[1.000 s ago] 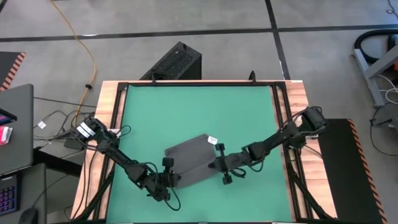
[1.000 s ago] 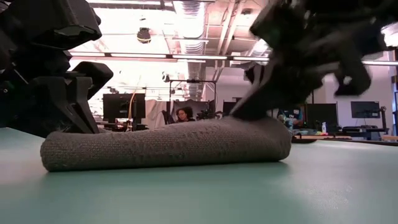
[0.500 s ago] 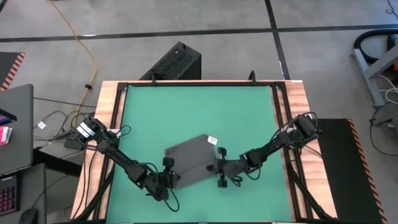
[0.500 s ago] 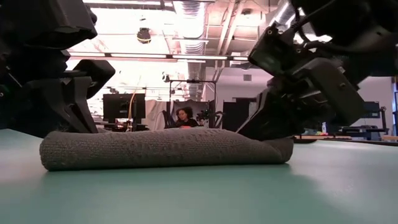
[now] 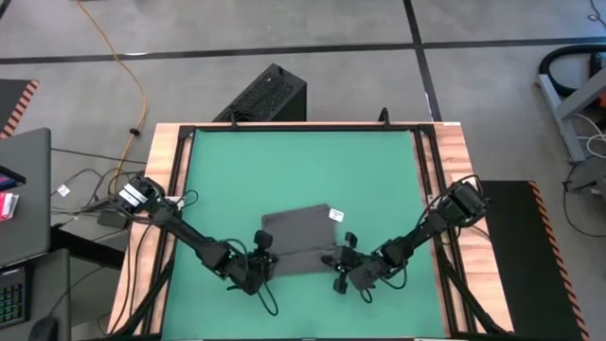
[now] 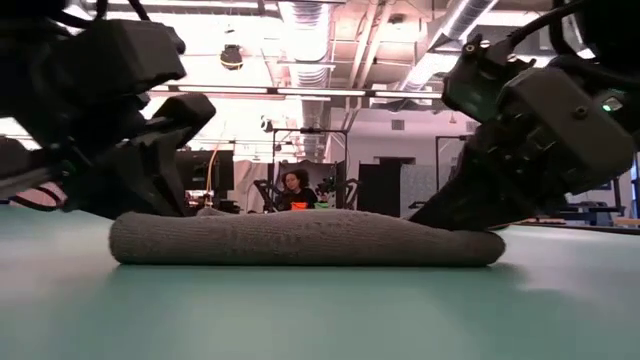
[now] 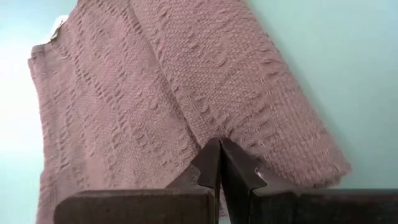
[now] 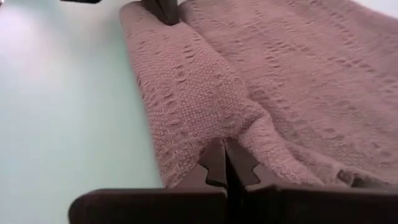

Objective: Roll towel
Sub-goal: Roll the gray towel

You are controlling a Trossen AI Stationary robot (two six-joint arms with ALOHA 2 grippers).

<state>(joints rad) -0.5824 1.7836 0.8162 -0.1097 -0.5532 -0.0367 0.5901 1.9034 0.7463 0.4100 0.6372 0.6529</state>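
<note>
The dark grey towel (image 5: 298, 237) lies on the green mat near the table's near edge, with its white tag (image 5: 334, 215) at the far right corner. Its near edge is turned over into a low roll (image 6: 300, 238) that rests on the mat, and the flat part lies behind it. My left gripper (image 5: 263, 256) is shut at the roll's left end. My right gripper (image 5: 343, 262) is shut at its right end. Both show low over the cloth in the wrist views, the left gripper (image 7: 219, 158) and the right gripper (image 8: 225, 163). My left gripper has its shut fingertips on the rolled near edge (image 7: 239, 134) at the towel's left end, by the crease where the roll meets the flat cloth. The fingers slant down from the near left. The roll lies on the mat. My right gripper has its shut fingertips on the rolled near edge (image 8: 208, 124) at the towel's right end, where the cloth bunches around the tips. The fingers slant down from the near right. The roll lies on the mat.
The green mat (image 5: 303, 161) stretches bare beyond the towel toward the far edge. A black frame (image 5: 166, 189) runs around the mat. A black box (image 5: 270, 92) stands on the floor past the far edge. A person sits far off in the room (image 6: 297, 185).
The towel has turned about on the mat: it lay slanted and now lies square to the near edge, with its roll lower and longer. My right gripper has gone toward the near edge, and my left gripper toward the far edge, both staying on the roll.
</note>
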